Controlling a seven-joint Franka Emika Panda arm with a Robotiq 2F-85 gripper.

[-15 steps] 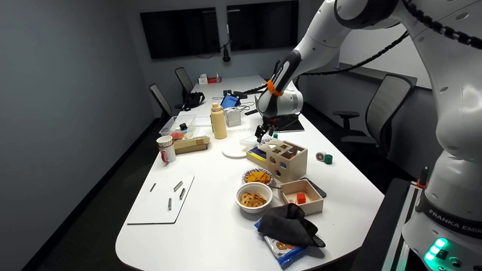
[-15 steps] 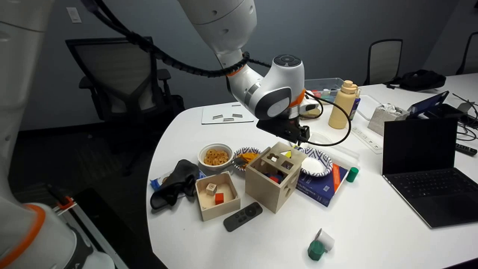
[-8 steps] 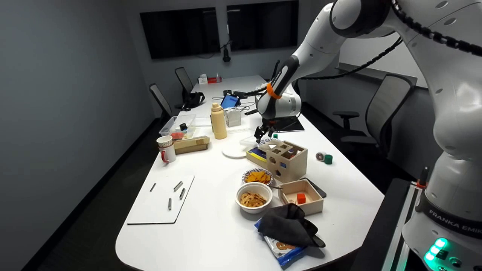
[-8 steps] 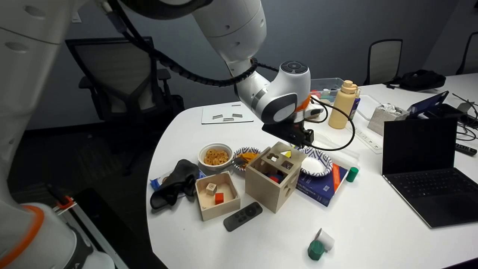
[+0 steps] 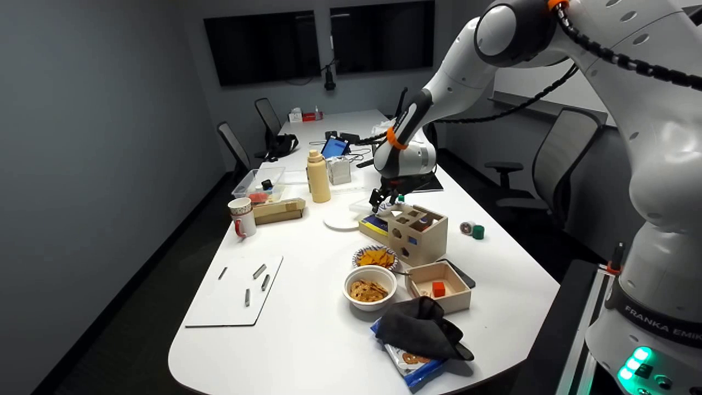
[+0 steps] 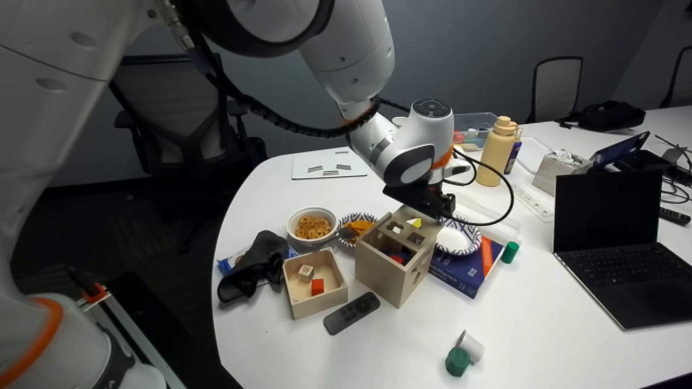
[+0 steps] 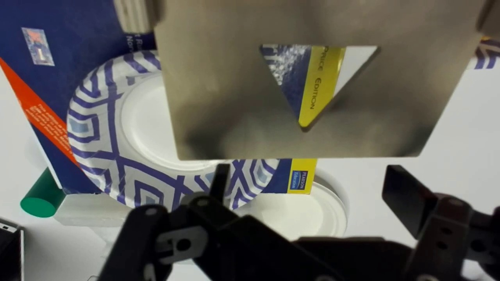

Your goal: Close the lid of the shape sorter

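- In both exterior views the arm (image 5: 460, 77) bends at a raised elbow and slopes down over the table (image 5: 307, 351), its wrist (image 6: 432, 127) bent downward.
- The tool (image 7: 312, 187) hangs low at the overhanging end of the lid (image 7: 218, 97), its two fingers (image 7: 408, 199) spread well apart; whether it touches the lid cannot be told.
- The lid covers only part of the open top of the shape sorter (image 6: 378, 273) and juts past one side, above a book (image 7: 78, 23) and a plate (image 7: 97, 125).
- The lid is a thin, flat panel of pale wood; in the wrist view its triangular cut-out frames the book's yellow band, and in an exterior view a four-lobed and a square cut-out sit near that triangle.
- The shape sorter, a cube-like box of similar pale wood, stands upright on the table, with shaped holes in a side wall and coloured pieces inside, among them a red piece (image 6: 397, 260).
- The plate is round and white with purple geometric bands; it rests on the book, whose blue cover carries an orange stripe.
- Near the shape sorter, a shallow square tray (image 6: 319, 308) of pale wood holds a red cube (image 6: 317, 286) and a wooden cube (image 6: 306, 273).
- Beside the tray, a dark cloth (image 6: 254, 267) lies in soft folds over a snack packet (image 5: 403, 359).
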